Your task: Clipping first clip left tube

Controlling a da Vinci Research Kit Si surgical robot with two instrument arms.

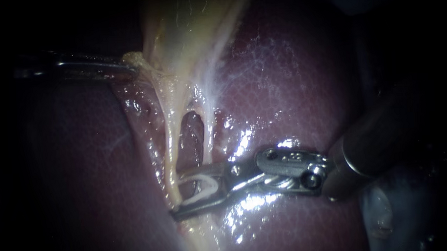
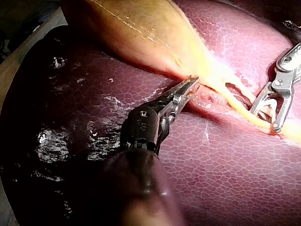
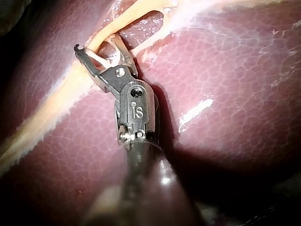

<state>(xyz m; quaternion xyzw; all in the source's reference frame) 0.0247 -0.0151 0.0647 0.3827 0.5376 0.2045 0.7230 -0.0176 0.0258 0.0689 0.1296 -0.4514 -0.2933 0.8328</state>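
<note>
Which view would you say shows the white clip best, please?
The endoscope view: the clip shows side-on, both legs visible beside the left tube. The right wrist view shows it partly hidden; the left wrist view, distant.

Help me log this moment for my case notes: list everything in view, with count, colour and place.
liver: one, dark red, lying under everything else
gallbladder: one, pale yellow, at the top of the endoscope view
left tube: one, yellow, running down from the gallbladder and passing between the right instrument's jaws
right tube: one, whitish, beside the left tube with a window of liver between them
clip: one, white, seated in the right instrument's jaws, not yet closed
left instrument: one, metal, its end effector shut on the gallbladder's edge
right instrument: one, metal, its end effector holding the clip, spread around the left tube
</note>
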